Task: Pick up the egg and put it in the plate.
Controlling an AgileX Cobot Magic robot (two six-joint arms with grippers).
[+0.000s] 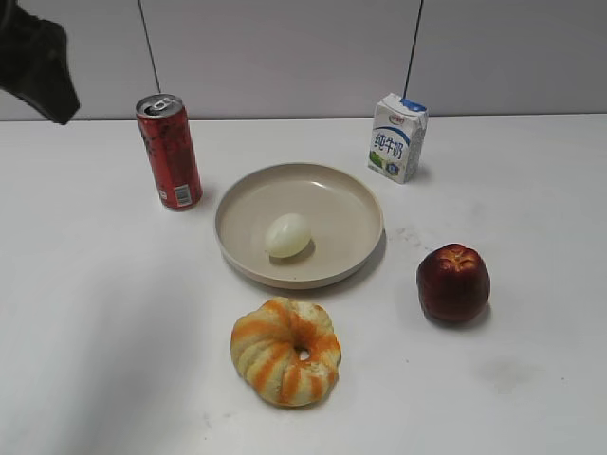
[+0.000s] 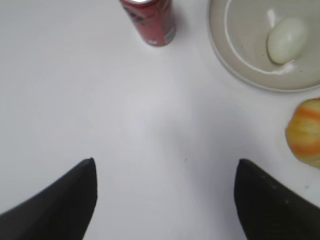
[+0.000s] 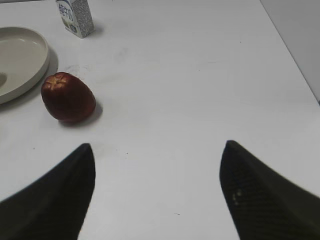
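Observation:
The pale egg (image 1: 287, 235) lies inside the beige plate (image 1: 351, 204) at the table's middle; it also shows in the left wrist view (image 2: 286, 40), in the plate (image 2: 220, 40). My left gripper (image 2: 165, 162) is open and empty, raised over bare table left of the plate; part of that arm (image 1: 38, 62) shows at the exterior view's top left. My right gripper (image 3: 157, 147) is open and empty over bare table right of the plate, whose rim (image 3: 42, 62) shows at that view's left. The right gripper is out of the exterior view.
A red can (image 1: 169, 152) stands left of the plate. A milk carton (image 1: 396, 137) stands behind right. A dark red apple (image 1: 452, 282) sits right of the plate. An orange-striped ring bread (image 1: 285, 351) lies in front.

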